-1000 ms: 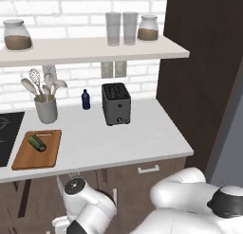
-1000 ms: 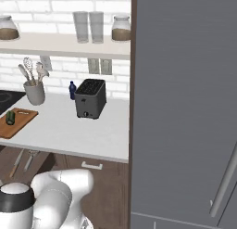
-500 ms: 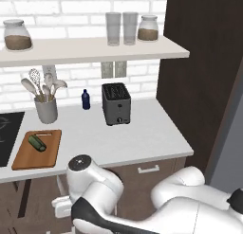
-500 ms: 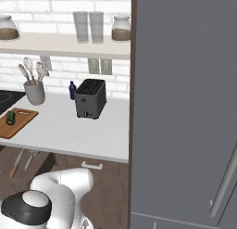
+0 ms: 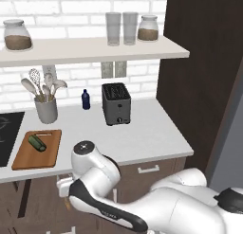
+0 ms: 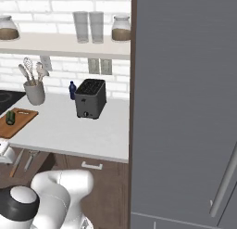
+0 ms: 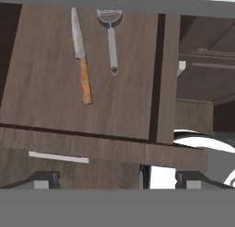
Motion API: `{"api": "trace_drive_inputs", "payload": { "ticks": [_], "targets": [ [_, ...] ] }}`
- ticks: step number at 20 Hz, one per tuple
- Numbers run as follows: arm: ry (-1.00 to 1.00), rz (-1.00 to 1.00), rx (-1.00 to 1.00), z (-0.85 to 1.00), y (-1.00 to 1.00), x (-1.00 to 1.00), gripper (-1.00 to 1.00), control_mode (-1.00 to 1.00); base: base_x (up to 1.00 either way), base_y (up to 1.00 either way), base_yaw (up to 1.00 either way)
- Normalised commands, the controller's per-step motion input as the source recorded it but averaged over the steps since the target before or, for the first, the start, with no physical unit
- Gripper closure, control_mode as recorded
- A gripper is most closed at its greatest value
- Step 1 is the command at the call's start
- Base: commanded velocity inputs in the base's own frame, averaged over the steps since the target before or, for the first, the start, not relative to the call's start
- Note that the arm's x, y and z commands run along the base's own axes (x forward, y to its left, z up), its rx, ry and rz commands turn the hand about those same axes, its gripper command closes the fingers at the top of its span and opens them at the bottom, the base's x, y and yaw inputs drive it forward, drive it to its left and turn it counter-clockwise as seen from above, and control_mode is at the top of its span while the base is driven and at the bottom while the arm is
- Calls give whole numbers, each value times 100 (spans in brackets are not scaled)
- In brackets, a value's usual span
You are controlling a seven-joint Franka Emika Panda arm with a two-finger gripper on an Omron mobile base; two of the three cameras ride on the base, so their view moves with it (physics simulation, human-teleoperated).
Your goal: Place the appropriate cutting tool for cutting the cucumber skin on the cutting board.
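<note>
We are at the reaching step: nothing has been picked up, and the hand camera looks down into an open wooden drawer (image 7: 55, 79) below the surface (image 5: 142, 133), where the peeler (image 7: 110, 35) lies flat beside the orange-handled knife (image 7: 80, 53), the two roughly parallel and just apart. The peeler is all grey metal, a slim straight handle that widens into a forked, rounded head, and it looks smooth and thin (a shape that we judge will sit low against the drawer floor and leave little to grip from above). The knife has a pointed grey blade and a warm orange handle, so it is easy to tell the two apart. The pincer (image 7: 117, 180) shows its two dark finger tips at the bottom of the hand view, set wide apart with nothing between them, well short of the peeler. Up on the pale surface, the cutting board (image 5: 23, 157) is a flat orange-brown rectangle with rounded corners, and the cucumber (image 5: 37, 142), a stubby dark green cylinder, rests on its far part. In our judgement the next move calls for carrying the pincer forward over the drawer, lining its fingers across the slim handle away from the knife, and lowering until they straddle it.
</note>
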Motion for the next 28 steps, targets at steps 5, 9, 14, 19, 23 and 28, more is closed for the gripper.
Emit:
{"api": "trace_drive_inputs", "payload": {
  "ticks": [5,9,14,19,23,28],
  "targets": [
    [-1,4,0,-4,7,26,-100,-100,0,0,0],
    [0,1,0,-35,18,0,-100,-100,0,0,0],
    [0,0,0,-46,2,0,-100,-100,0,0,0],
    [0,0,0,-50,0,1,-100,-100,0,0,0],
    [0,0,0,-57,0,0,-100,-100,0,0,0],
    [0,0,0,-40,0,-3,-100,-100,0,0,0]
  ]
}}
